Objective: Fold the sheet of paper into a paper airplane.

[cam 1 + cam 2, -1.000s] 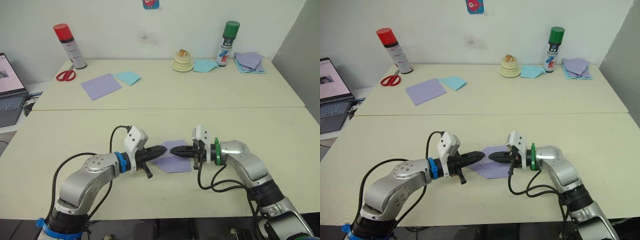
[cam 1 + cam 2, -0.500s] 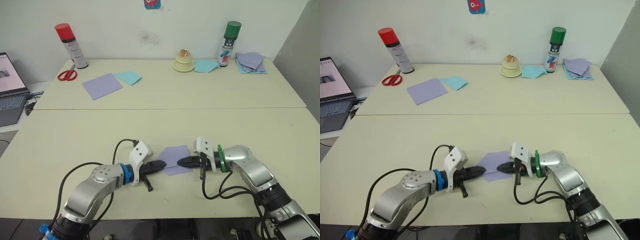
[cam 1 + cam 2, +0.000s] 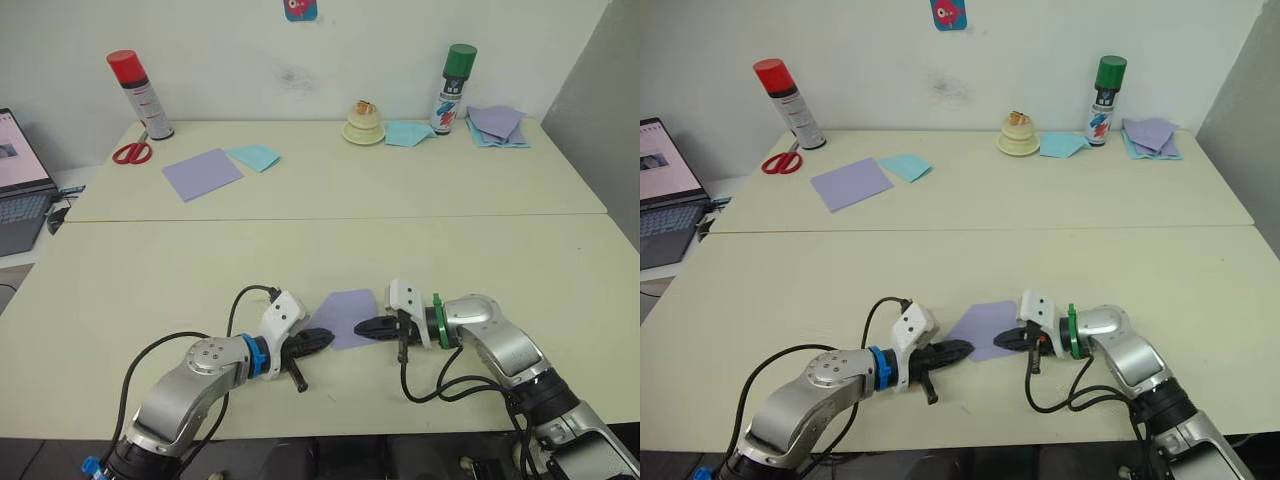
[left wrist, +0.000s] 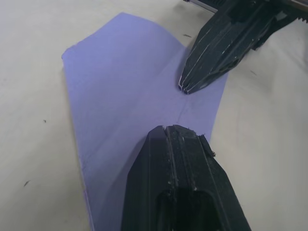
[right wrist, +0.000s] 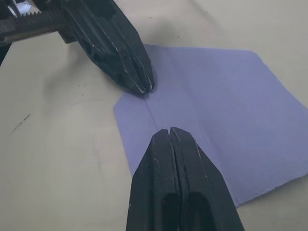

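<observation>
The sheet of paper (image 3: 346, 314) is lavender and lies flat on the near table, with a crease line (image 5: 156, 115) running left to right along its near edge. My left gripper (image 3: 326, 339) is shut, and its tip rests on the paper's near left corner. My right gripper (image 3: 359, 327) is also shut, tip down on the near edge. The two tips point at each other a short gap apart; the left wrist view shows the right gripper (image 4: 185, 88), the right wrist view the left gripper (image 5: 143, 87). A paper airplane is out of view.
On the far table lie a smooth lavender square (image 3: 203, 172), a light blue sheet (image 3: 254, 155), scissors (image 3: 132, 151) and a red-capped can (image 3: 127, 90). A cream dish (image 3: 364, 124), a green-capped can (image 3: 455, 85) and stacked sheets (image 3: 497, 124) stand at the back right. A laptop (image 3: 20, 185) sits left.
Both shut grippers have slid toward me, from the paper's middle to its near edge. The paper stays flat on the table.
</observation>
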